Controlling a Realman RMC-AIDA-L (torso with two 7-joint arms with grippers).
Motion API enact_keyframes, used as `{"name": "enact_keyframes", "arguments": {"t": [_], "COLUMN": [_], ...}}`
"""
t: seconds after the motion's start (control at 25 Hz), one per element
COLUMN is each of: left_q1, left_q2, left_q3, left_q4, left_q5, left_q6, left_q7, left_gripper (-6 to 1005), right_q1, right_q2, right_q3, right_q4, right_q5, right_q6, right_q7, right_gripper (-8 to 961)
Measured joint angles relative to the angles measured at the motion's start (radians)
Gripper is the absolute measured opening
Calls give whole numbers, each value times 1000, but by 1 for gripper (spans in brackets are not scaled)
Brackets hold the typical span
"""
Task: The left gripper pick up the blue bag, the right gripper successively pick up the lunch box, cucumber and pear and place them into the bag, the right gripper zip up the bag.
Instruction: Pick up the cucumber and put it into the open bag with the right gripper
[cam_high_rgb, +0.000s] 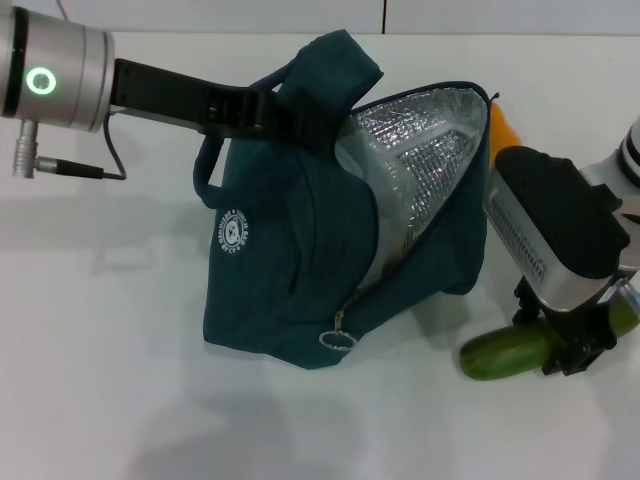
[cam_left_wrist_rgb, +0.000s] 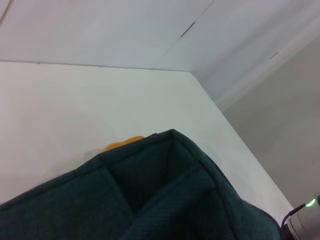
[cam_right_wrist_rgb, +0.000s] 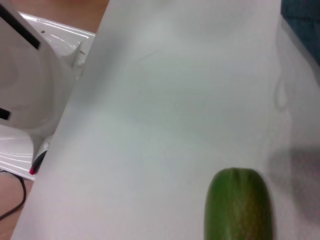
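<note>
1. Left arm entering from the upper left of the head view: silver cylindrical wrist with a green ring light, then a black link running rightward to the left gripper (cam_high_rgb: 285, 112), clamped on the top fabric of the blue bag (cam_high_rgb: 300, 260) near its carry handle.
2. Right arm at the right edge of the head view, its silver-and-black wrist housing tilted down toward the lower right; right gripper (cam_high_rgb: 580, 345) low at the table (cam_high_rgb: 120, 400), black fingers straddling the cucumber (cam_high_rgb: 505, 352). Cannot tell whether closed on it or merely around it.
3. Bag: dark teal woven cloth, soft and slumped, centre of the head view, held up at the top and resting on the table below. Mouth gaping toward the upper right, showing a crinkled silver foil lining (cam_high_rgb: 425, 150). Round white printed logo (cam_high_rgb: 233, 233) on the side panel; metal ring zip pull (cam_high_rgb: 338, 338) hanging at the lower front.
4. Cucumber: smooth, glossy green, lying flat on the white table at lower right, just beside the bag's base; blunt rounded end at the bottom of the right wrist view (cam_right_wrist_rgb: 240, 207).
5. Orange, smooth-skinned object (cam_high_rgb: 500, 125) peeking out behind the bag's upper right edge; a sliver of it also seen past the bag's rim in the left wrist view (cam_left_wrist_rgb: 122, 144).
6. Table: plain matte white.
</note>
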Motion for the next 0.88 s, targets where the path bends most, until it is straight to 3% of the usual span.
{"name": "enact_keyframes", "arguments": {"t": [0.48, 0.88], "left_q1": [3, 2], "left_q2": [4, 7], "left_q3": [-1, -3], "left_q4": [1, 6], "left_q5": [0, -3], "left_q6": [-1, -1], "left_q7": [1, 1], "left_gripper": [55, 55], "right_q1": [5, -11], "right_q2": [-8, -11], "right_q3": [11, 124], "right_q4": [-91, -256], "right_q5": [-18, -42], "right_q6": [-16, -175], "right_q7": [39, 56], "right_gripper": [548, 549]}}
